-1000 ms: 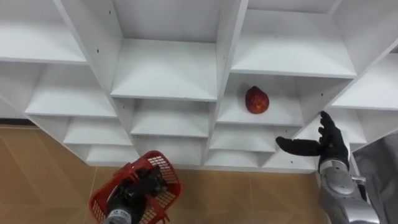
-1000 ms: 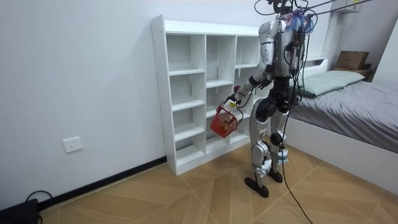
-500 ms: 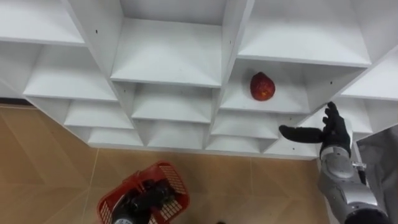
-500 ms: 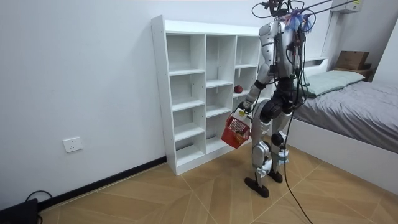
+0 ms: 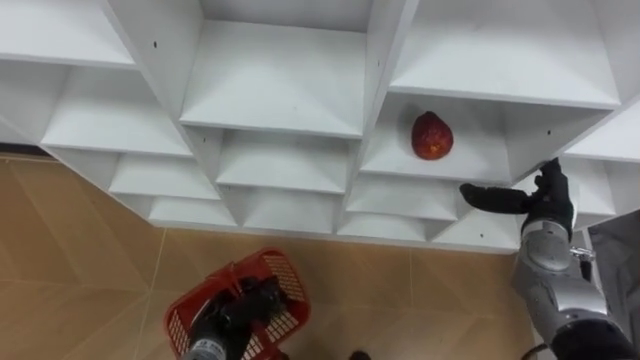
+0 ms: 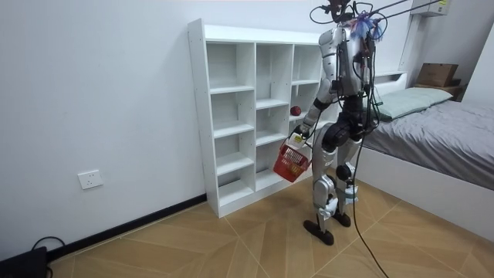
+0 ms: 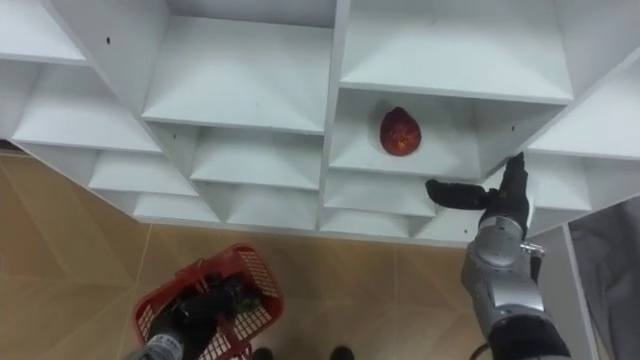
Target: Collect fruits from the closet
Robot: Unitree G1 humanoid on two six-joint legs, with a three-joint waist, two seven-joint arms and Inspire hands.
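Red fruit (image 5: pixel 432 136) sits alone on a board of the white shelf unit (image 5: pixel 280 110), in the compartment just right of the middle upright, at about 2 o'clock in the eye views. It is roundish with a slightly pointed top and stands near the middle of its board, touching no wall. Right hand (image 5: pixel 545 203) is at 4 o'clock from the fruit, at the front edge of the shelf unit one level lower and clear of the fruit. It is open, with the fingers straight towards 12 o'clock and the thumb stretched out towards 9 o'clock, and it holds nothing. Left hand (image 5: pixel 243 308) is at 7 o'clock in the frame, low over the wooden floor (image 5: pixel 80 250), with dark fingers curled round the handle of a red mesh basket (image 5: pixel 287 282); the basket's contents cannot be made out. In the room view the robot stands upright facing the right-hand columns of the shelf unit, with the basket hanging at thigh height and a bed (image 6: pixel 440 123) behind it.
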